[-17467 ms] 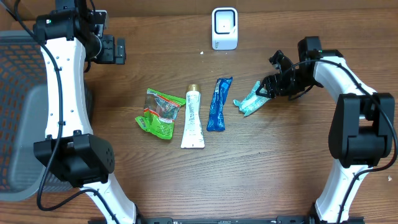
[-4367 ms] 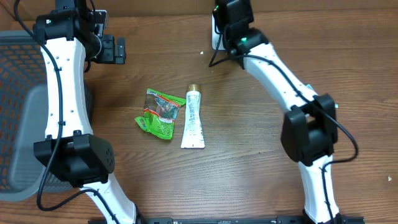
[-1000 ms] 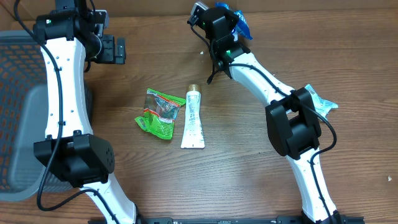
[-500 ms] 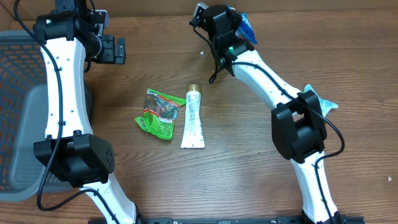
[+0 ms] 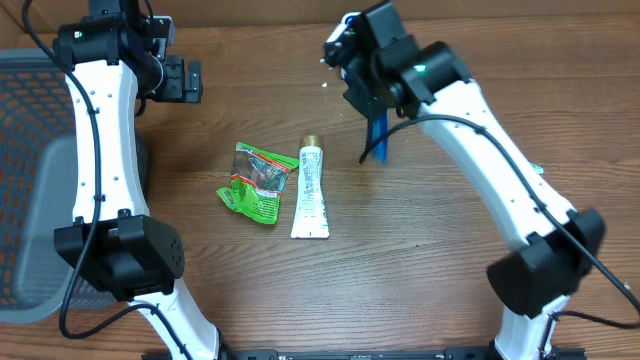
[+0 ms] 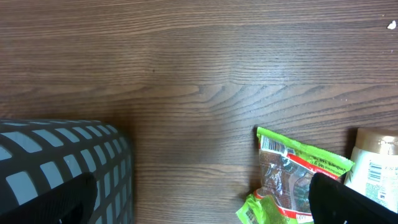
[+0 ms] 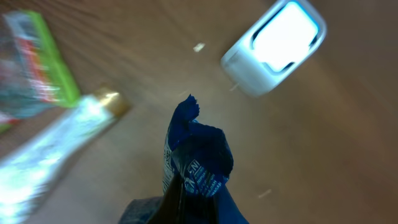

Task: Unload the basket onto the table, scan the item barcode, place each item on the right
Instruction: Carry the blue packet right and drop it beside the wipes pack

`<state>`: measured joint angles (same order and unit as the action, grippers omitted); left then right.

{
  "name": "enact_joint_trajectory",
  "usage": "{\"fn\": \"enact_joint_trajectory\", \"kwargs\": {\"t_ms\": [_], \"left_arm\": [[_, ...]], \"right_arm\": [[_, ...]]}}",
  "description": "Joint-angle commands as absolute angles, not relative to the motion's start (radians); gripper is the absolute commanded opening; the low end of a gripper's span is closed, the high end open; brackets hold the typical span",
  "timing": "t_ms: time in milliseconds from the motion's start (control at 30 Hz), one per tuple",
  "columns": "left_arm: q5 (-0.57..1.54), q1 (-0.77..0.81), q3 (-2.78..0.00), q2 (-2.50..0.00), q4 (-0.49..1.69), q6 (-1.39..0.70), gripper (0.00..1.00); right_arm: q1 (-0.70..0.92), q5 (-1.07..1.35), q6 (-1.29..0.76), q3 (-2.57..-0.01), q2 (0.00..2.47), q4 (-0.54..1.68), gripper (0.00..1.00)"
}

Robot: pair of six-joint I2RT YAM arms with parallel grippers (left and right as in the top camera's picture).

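My right gripper (image 5: 376, 100) is shut on a blue snack packet (image 5: 379, 137), which hangs down from it above the table, just right of the toothpaste tube's cap. In the right wrist view the blue packet (image 7: 198, 163) stands up crumpled from my shut right gripper (image 7: 186, 210), with small white print on it. The white barcode scanner (image 7: 274, 47) stands beyond it at the table's back; in the overhead view my arm hides most of it. My left gripper (image 5: 182, 80) is open and holds nothing at the far left; its fingertips (image 6: 337, 202) frame bare wood.
A green snack packet (image 5: 256, 181) (image 6: 298, 180) and a white toothpaste tube (image 5: 310, 190) (image 7: 56, 143) lie side by side mid-table. A grey mesh basket (image 5: 30, 180) (image 6: 56, 168) stands off the left edge.
My right arm has swung away from the scanner, toward the front and right, carrying the blue packet, which now hangs down over the table. The left arm has not moved.
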<state>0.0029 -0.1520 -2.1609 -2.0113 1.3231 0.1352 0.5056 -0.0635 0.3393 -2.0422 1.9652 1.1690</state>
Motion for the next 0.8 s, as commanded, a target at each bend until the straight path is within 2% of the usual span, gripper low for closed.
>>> {"fn": "enact_joint_trajectory", "kwargs": {"t_ms": [0,267,467,667,700,767], "left_arm": [[-0.001,-0.151,-2.178,-1.977,1.324,0.157,1.0],[-0.001,-0.151,-2.178,-1.977,1.324,0.157,1.0],[-0.001,-0.151,-2.178,-1.977,1.324,0.157,1.0],[-0.001,-0.151,-2.178,-1.977,1.324,0.157,1.0],[-0.001,-0.151,-2.178,-1.977,1.324,0.157,1.0],[-0.001,-0.151,-2.178,-1.977,1.324,0.157,1.0]], "right_arm": [[0.424,0.015,0.027,-2.047,1.953,1.245,0.04],[0.169,0.022,-0.084,-1.958,1.959,1.299,0.04],[0.023,0.022,-0.106,-1.803,1.96,1.131,0.04],[-0.055,0.027,-0.115,-1.608,1.96,0.939,0.04],[-0.068,0.025,-0.127,-1.59,1.96,0.918,0.08],[-0.098,0.018,-0.167,-1.571,1.96,0.892,0.08]]}}
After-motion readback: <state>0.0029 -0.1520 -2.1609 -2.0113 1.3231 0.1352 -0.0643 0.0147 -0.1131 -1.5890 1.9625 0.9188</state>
